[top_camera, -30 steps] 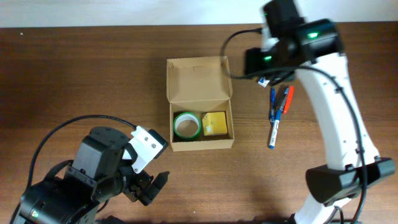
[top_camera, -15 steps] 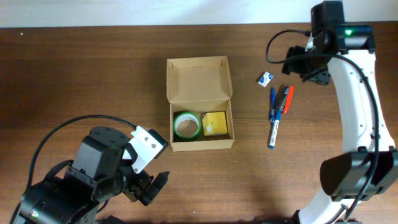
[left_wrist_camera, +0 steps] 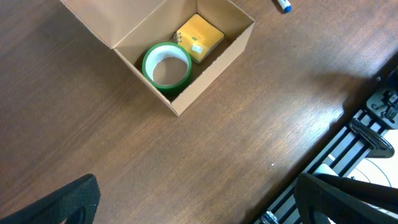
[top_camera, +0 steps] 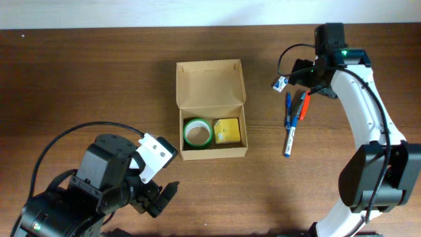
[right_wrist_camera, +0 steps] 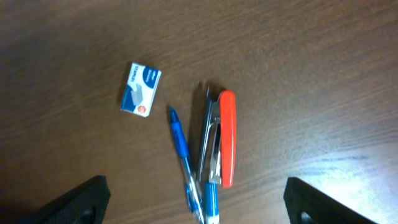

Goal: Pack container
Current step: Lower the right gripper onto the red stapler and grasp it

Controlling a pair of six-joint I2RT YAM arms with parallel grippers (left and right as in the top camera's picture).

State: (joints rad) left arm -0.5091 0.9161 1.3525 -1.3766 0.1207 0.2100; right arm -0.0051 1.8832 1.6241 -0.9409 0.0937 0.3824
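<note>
While the container (top_camera: 209, 82) lies open at the middle of the desk (top_camera: 92, 72), its flap lid folded back toward the far edge, we see from overhead a green tape roll (top_camera: 197, 132) and a yellow block (top_camera: 227, 130) side by side inside it. On the right arm's side, well apart from it, lie a small blue-and-white box (top_camera: 281, 83), a blue pen (top_camera: 287, 107), a red stapler (top_camera: 304, 104) and a white marker (top_camera: 289, 140). The right pincer (top_camera: 306, 76) hangs over this group; the left pincer (top_camera: 164, 197) sits near the front edge, away from the container.

Left wrist view: we find the fingers (left_wrist_camera: 68, 202) far apart with nothing between them, and the container with its two items ahead.

Right wrist view: the fingers stand wide apart and empty above the small blue-and-white box, the blue pen and the red stapler; the last two lie close together.

We judge the step in hand to be fetching a further item. The next move calls for lowering the right pincer onto one item alone, most readily the small blue-and-white box, which lies apart from the rest. It must then close, lift and carry the item across to the container.
</note>
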